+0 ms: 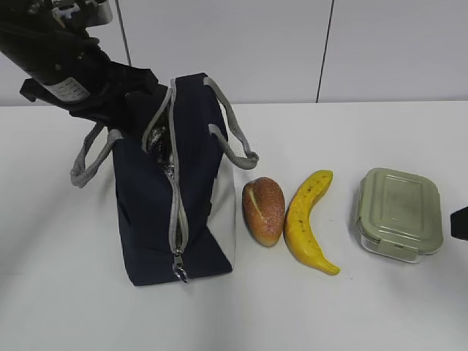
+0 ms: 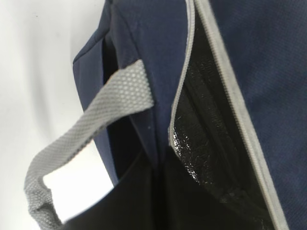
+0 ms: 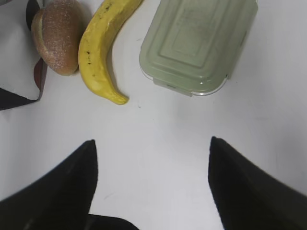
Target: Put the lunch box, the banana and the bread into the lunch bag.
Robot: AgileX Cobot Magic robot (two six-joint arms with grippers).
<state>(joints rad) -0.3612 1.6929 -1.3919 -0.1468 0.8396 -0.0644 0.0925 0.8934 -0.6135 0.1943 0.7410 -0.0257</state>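
From outside, the lunch bag (image 1: pixel 175 197) stands partly unzipped while the bread (image 1: pixel 264 210), banana (image 1: pixel 309 221) and lunch box (image 1: pixel 399 213) lie in a row on the table (image 1: pixel 365 307) to its right, so nothing is packed yet. The left wrist camera shows only the bag's handle (image 2: pixel 91 139) and foil lining (image 2: pixel 201 120) (its pincer is closed at the bag's upper edge, grip hidden). The right wrist camera shows the right pincer (image 3: pixel 151 187) spread wide and empty above the table, the lunch box (image 3: pixel 199 43) lying ahead of it.

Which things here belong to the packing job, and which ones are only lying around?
Belong to the job:
lunch bag
bread
banana
lunch box

Only lying around:
nothing; besides these, only the white table and the wall behind it are in view.
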